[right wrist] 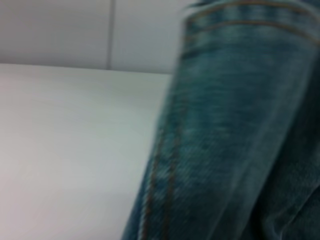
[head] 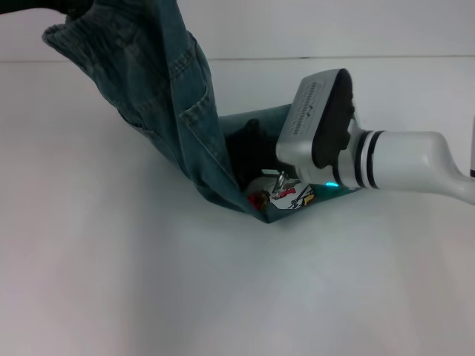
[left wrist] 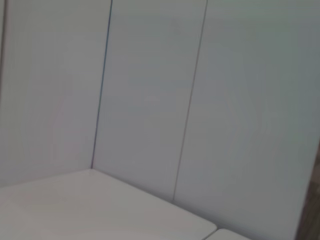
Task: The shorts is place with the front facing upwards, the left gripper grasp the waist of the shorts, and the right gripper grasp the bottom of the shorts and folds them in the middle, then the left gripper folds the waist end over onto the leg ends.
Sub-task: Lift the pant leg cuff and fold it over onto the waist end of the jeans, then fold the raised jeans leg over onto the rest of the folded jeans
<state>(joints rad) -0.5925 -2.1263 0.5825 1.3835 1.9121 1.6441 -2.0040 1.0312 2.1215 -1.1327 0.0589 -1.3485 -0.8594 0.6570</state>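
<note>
The blue denim shorts (head: 171,89) hang in the air, stretched from upper left down toward the table. Their gathered waist (head: 74,37) is bunched at the top left, under my left gripper (head: 74,6), which shows only as a black shape at the picture's edge and holds it up. My right gripper (head: 249,152) is low near the table, its black claw tucked into the fabric and shut on the bottom of the shorts. The cartoon patch (head: 286,196) faces me just below it. The right side of the right wrist view is filled with denim (right wrist: 235,140) and a double-stitched hem (right wrist: 250,15).
The white table (head: 111,259) spreads out all around the shorts. In the left wrist view only pale wall panels (left wrist: 150,100) and a corner of the table (left wrist: 75,210) show. My right arm's white forearm (head: 415,159) reaches in from the right.
</note>
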